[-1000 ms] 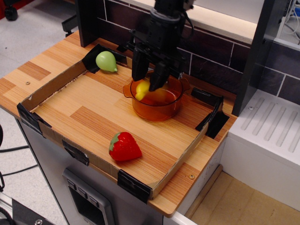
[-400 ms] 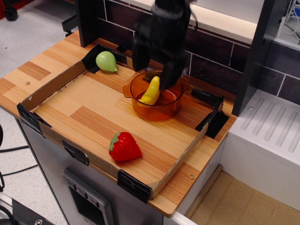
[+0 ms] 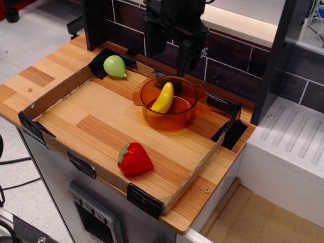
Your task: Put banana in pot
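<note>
The yellow banana (image 3: pixel 164 98) lies inside the transparent orange pot (image 3: pixel 177 118), tilted near its middle. The pot stands at the back of the cardboard-edged tray. My black gripper (image 3: pixel 169 55) hangs open and empty above the pot's far rim, well clear of the banana, with its two fingers spread apart.
A light green pear-shaped toy (image 3: pixel 115 66) sits in the tray's back left corner. A red strawberry (image 3: pixel 133 158) lies near the front edge. The low cardboard wall (image 3: pixel 61 91) with black corner clips rings the tray. A dark brick wall stands behind; a white drain rack (image 3: pixel 293 142) is at the right.
The gripper let go of the banana into the pot, opened, and rose up and back. The banana now rests in the pot on its own.
</note>
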### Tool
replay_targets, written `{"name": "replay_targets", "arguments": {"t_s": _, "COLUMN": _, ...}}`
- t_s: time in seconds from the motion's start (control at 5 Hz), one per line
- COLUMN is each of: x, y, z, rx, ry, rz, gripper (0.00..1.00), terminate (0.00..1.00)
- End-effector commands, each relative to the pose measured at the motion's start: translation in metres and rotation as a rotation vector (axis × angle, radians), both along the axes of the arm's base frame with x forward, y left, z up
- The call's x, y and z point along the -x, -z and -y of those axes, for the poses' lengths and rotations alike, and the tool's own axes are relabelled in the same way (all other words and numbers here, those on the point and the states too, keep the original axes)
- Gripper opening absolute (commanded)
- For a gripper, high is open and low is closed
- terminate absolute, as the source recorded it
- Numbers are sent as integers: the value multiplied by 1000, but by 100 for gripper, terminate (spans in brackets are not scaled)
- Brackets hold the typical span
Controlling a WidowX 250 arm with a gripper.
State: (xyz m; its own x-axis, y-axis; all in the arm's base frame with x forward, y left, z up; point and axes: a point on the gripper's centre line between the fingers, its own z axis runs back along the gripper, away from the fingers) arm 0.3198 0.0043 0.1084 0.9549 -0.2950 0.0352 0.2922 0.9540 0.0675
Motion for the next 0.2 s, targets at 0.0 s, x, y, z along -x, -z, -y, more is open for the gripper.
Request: {"name": "replay_targets", "arguments": {"t_s": 0.0, "x": -8, "y": -17, "z": 0, "rx": 1, "ry": -4, "rz": 55, "gripper": 100, "terminate": 100}}
